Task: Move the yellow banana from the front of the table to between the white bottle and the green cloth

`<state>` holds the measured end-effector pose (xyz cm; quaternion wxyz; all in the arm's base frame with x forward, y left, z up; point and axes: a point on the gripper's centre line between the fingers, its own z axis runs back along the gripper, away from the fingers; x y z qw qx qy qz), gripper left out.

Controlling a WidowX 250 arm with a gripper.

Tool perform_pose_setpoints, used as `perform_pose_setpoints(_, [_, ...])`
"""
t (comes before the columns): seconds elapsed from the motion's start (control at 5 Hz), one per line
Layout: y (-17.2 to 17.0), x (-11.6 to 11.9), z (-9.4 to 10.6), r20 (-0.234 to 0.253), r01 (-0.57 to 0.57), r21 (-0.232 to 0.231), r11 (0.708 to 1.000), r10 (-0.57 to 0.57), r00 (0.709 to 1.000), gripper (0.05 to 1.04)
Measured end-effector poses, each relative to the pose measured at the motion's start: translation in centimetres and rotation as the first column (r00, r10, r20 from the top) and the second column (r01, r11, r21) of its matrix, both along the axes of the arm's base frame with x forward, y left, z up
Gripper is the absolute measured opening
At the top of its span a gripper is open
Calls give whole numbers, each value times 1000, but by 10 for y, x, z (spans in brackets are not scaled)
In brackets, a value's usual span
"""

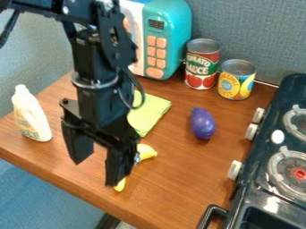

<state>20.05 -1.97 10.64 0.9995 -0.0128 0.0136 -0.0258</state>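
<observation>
Here, an empty, wide-parted claw point(95, 173) above a wood-grained tabletop point(179, 192), near a smooth yellow toy point(147, 152).

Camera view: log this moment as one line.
end effector: open, above table | nearest: yellow item, partly hidden behind it | white bottle: view's left | also: green cloth, purple eggplant

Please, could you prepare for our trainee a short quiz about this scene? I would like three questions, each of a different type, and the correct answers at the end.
1. True or false: the end effector is open, with its two fingers apart.

2. Which of these stands right beside the red can?
A) white bottle
B) yellow can
C) purple eggplant

3. Fill in the colour: the curved toy lying partly hidden behind the end effector is ____.

Key: 1. True; 2. B; 3. yellow.
</observation>
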Motion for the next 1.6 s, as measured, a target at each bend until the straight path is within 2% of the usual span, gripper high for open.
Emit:
perform_pose_setpoints(0.2, [5, 20, -1, 26, 7, 5, 1000, -7, 1000, 1001])
perform_pose_setpoints(0.4, [12, 35, -11, -2, 4, 49, 999, -4, 1000, 1001])
perform_pose_setpoints(0.6, [15, 50, -29, -51, -13, 81, 997, 18, 999, 1001])
perform_pose_setpoints(0.8, [22, 62, -40, -73, -37, 139, 990, 47, 996, 1001])
perform_pose_setpoints(1.0, [22, 72, -47, -92, -32, 142, 989, 46, 995, 1001])
perform_pose_setpoints(1.4, [24, 74, -65, -163, -44, 163, 986, 71, 984, 1001])
perform_pose_setpoints(1.6, [24, 76, -75, -183, -46, 166, 985, 76, 980, 1001])
